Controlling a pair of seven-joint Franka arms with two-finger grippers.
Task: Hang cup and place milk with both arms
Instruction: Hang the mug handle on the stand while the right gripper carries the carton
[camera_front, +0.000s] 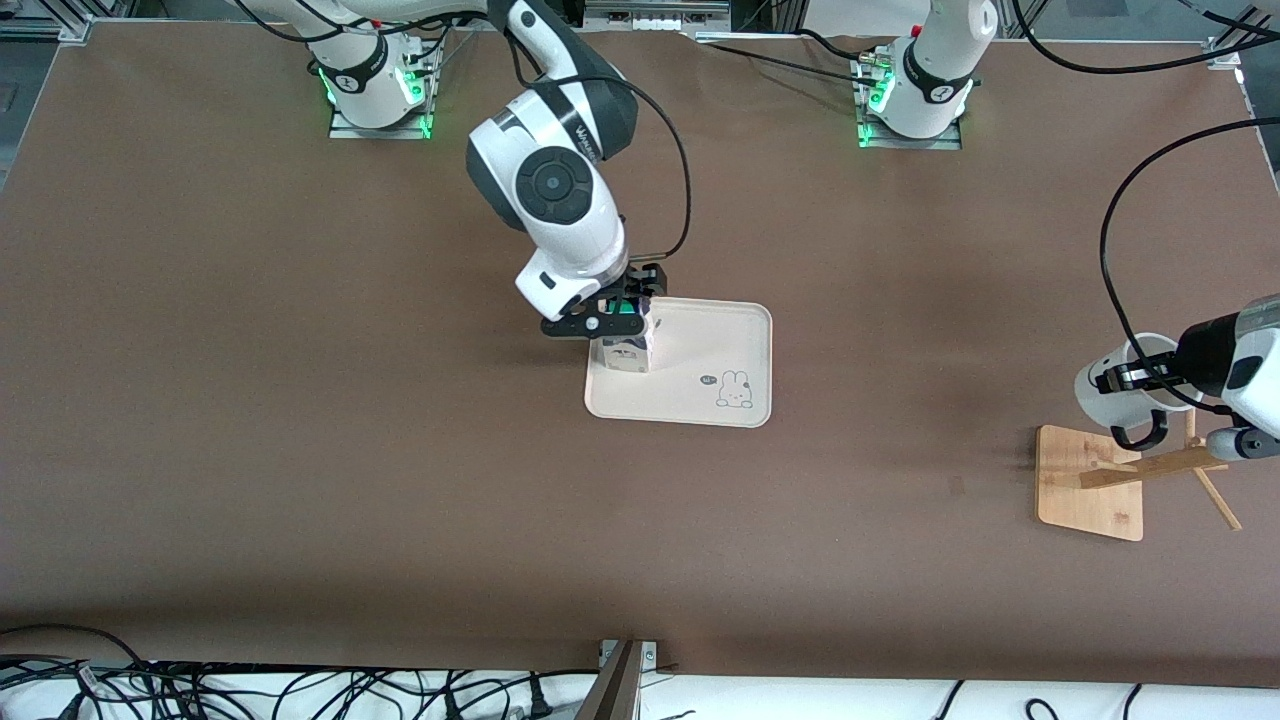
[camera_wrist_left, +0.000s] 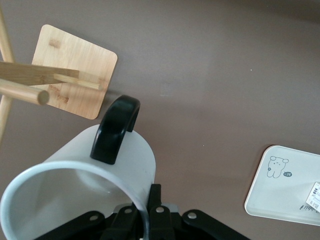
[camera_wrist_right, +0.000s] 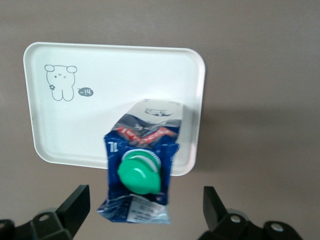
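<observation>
The milk (camera_front: 625, 353), a dark-blue and white carton with a green cap, stands on the cream tray (camera_front: 720, 340) at the tray's edge toward the right arm's end. My right gripper (camera_front: 622, 320) is just above it and open. In the right wrist view the fingers (camera_wrist_right: 79, 200) stand wide apart on either side of the carton (camera_wrist_right: 142, 150) without touching it. My left gripper (camera_front: 1140, 375) is shut on the rim of the white cup (camera_front: 1115, 385). It holds the cup about upright over the wooden rack (camera_front: 1090, 480), black handle (camera_wrist_left: 116, 127) toward the pegs (camera_wrist_left: 22, 92).
The tray (camera_wrist_right: 115, 90) has a small rabbit drawing (camera_front: 735, 390) on its part nearer the front camera. The rack's square bamboo base (camera_wrist_left: 75, 70) lies at the left arm's end of the brown table. Cables run along the table edge nearest the front camera.
</observation>
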